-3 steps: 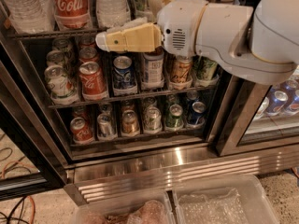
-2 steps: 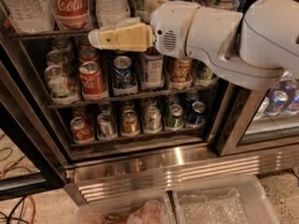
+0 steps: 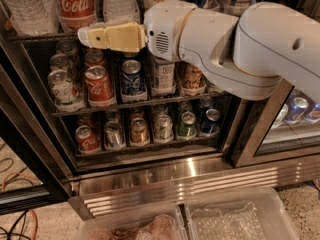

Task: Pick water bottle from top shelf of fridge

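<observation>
Fingers (image 3: 117,38) of the gripper (image 3: 84,35), pale yellow, are wide open with the water bottle between them. They point left, at the front edge of the top shelf (image 3: 40,36). On that shelf the water bottle (image 3: 120,3), clear and ribbed, stands between the fingers, right of a red Coca-Cola bottle (image 3: 75,4). Another clear bottle (image 3: 25,9) fills the shelf's left corner. Cans (image 3: 99,86) line the fridge (image 3: 175,176) racks below.
</observation>
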Motion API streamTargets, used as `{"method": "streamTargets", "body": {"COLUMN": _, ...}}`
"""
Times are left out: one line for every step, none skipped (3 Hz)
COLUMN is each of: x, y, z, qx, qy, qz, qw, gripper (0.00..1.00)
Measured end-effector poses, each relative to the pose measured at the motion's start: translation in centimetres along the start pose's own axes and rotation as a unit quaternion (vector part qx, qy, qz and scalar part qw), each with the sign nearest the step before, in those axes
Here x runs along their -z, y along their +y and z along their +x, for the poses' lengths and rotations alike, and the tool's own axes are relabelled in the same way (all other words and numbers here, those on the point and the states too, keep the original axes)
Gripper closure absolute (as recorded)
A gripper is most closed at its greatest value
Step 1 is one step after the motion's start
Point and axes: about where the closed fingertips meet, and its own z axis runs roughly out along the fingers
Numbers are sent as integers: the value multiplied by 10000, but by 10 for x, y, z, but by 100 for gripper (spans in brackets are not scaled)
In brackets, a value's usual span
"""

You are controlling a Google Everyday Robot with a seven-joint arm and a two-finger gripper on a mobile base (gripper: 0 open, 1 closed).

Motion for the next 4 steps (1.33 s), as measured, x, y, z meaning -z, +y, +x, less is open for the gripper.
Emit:
{"method": "streamTargets", "body": {"x": -5, "y": 1, "z": -2, "qx": 45, "qy": -11, "qz": 25, "qw": 10000, "gripper": 6}}
{"method": "streamTargets", "body": {"x": -5, "y": -7, "z": 3, "qx": 17, "qy": -5, "qz": 209, "qw": 9998, "gripper": 6}}
{"method": "streamTargets", "body": {"x": -4, "y": -16, "z": 8, "qx": -56, "qy": -41, "qz": 492, "qw": 9988, "gripper": 7}}
{"method": "streamTargets", "body": {"x": -3, "y": -25, "z": 12, "qx": -95, "qy": -79, "qz": 645, "qw": 9978, "gripper": 6}}
